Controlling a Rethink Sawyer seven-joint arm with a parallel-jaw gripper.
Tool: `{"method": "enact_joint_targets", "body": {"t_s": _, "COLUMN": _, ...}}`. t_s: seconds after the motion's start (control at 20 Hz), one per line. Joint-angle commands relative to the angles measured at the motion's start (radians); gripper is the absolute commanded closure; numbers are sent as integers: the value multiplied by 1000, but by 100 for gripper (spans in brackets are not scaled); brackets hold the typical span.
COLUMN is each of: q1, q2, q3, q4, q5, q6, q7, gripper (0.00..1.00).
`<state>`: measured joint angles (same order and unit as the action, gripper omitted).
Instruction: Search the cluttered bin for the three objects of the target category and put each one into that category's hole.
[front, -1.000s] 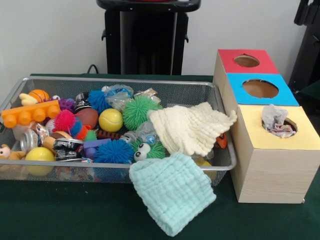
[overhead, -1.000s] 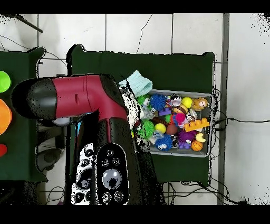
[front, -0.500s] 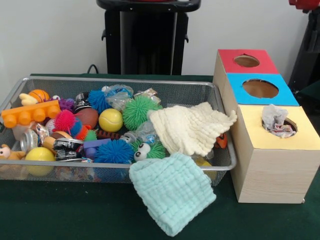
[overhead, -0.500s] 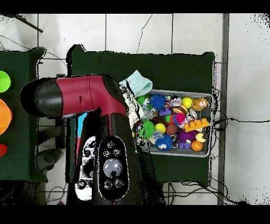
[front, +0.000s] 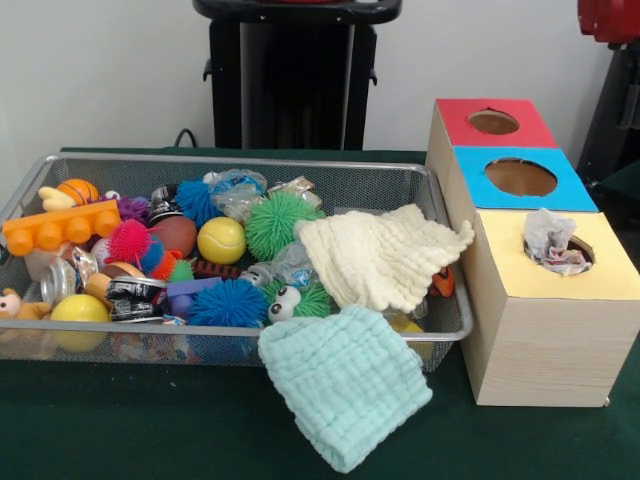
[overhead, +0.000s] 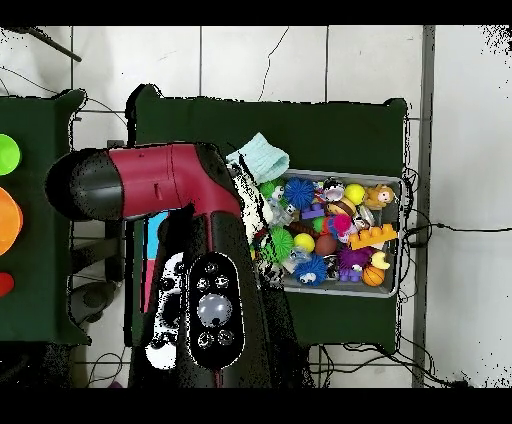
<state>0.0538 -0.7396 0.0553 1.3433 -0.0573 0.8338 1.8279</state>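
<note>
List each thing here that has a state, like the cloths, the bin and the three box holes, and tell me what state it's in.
Mint cloth: draped over the bin's front rim, hanging outside.
Cream cloth: lying rumpled on the toys inside.
Wire bin: crowded with toys.
Yellow hole: crumpled plastic sticking out.
Blue hole: nothing showing.
Red hole: nothing showing.
Arm: over the boxes, gripper hidden.

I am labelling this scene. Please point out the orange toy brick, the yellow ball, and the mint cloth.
orange toy brick (front: 62, 228), front view, studded top.
yellow ball (front: 221, 240), front view, centre.
mint cloth (front: 345, 385), front view, middle.
</note>
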Motion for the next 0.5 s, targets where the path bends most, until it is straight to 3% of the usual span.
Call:
{"method": "enact_joint_targets", "body": {"t_s": 0.05, "q1": -27, "q2": 59, "q3": 79, "q4": 142, "q5": -31, "q6": -97, "q7": 12, "gripper": 100}}
{"method": "enact_joint_targets", "body": {"t_s": 0.5, "q1": -46, "q2": 75, "q3": 89, "q4": 164, "q5": -43, "q6": -160, "q7": 1, "gripper": 100}}
